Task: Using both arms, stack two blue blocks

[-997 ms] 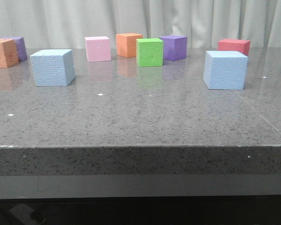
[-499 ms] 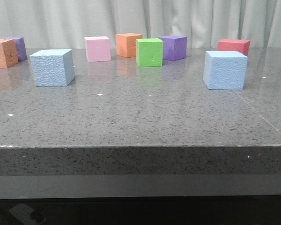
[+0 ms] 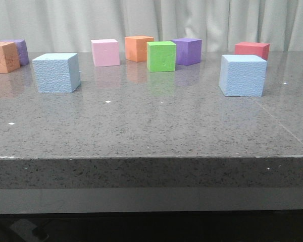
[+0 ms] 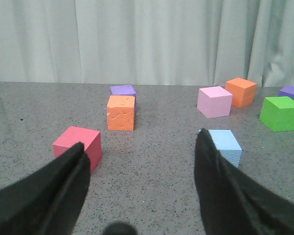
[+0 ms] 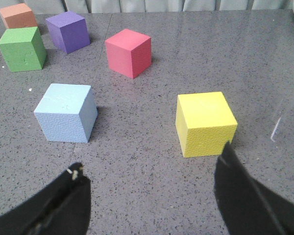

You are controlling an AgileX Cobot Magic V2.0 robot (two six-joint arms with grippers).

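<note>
On the speckled grey stone tabletop (image 3: 151, 131) two pale sky-blue pebbled foam cubes stand well apart in the front view: the left blue cube (image 3: 56, 72) towards the robot's left and the right blue cube (image 3: 242, 75) towards its right, each resting flat by itself and touching nothing. Behind them, nearer the pale pleated curtain (image 3: 156, 20), sit a pink foam cube (image 3: 105, 52), an orange foam cube (image 3: 138, 48), a bright green foam cube (image 3: 161, 56) and a purple foam cube (image 3: 187, 51), with a red foam cube (image 3: 252, 49) behind the right blue cube and a second orange cube (image 3: 3, 57) with a second purple cube (image 3: 20, 51) at the far left edge. In the left wrist view the black left gripper (image 4: 139, 188) is spread wide with nothing between its fingers (image 4: 63, 181), and a pale blue cube (image 4: 225, 145) lies just beyond one fingertip. In the right wrist view the black right gripper (image 5: 152, 196) is likewise spread and empty above bare tabletop, with a blue cube (image 5: 66, 119) and a yellow foam cube (image 5: 206, 123) ahead of it, apart from each other.
</note>
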